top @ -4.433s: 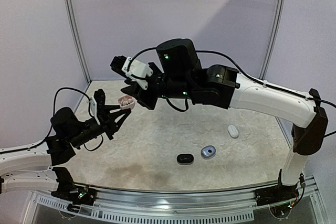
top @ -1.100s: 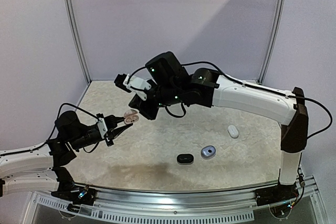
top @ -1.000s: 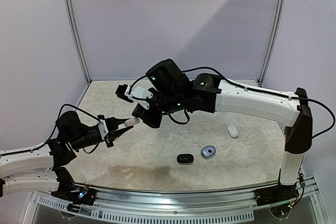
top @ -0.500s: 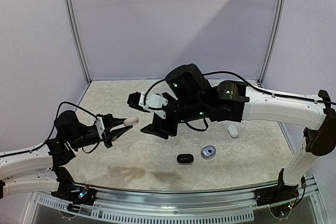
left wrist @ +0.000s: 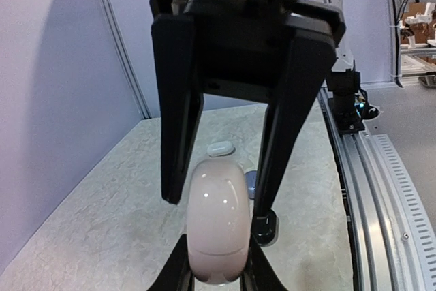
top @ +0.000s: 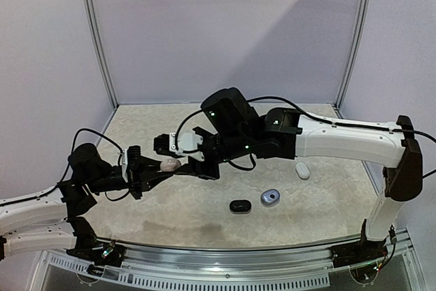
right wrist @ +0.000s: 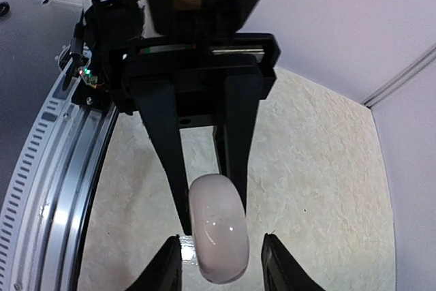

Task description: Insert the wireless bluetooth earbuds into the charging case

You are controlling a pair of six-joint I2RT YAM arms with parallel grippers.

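While our left gripper (left wrist: 218, 270) pinches the closed case (top: 170, 164) aloft, centre-left of the top view, and the right gripper (right wrist: 220, 264) straddles it, jaws spread, we risk knocking it loose if the right closes off-centre; no earbuds show

The worktop (top: 204, 199) is beige with a mottled, stone-like pattern, and soft dark shadows lie near its front. Pale lilac panels close it in on three sides: a back wall (top: 225, 32), a left wall (top: 41, 66) and a right wall (top: 402, 46). Slim grey metal posts (top: 95, 39) stand upright in the two rear corners. A slanting edge of light crosses the back wall, brighter toward its upper left. A curved aluminium rail (top: 238, 258) with a slotted strip runs along the near edge. In the left wrist view a grey floor (left wrist: 409, 110) lies beyond the rail, with pale frames (left wrist: 417, 5) farther off, too small to make out.
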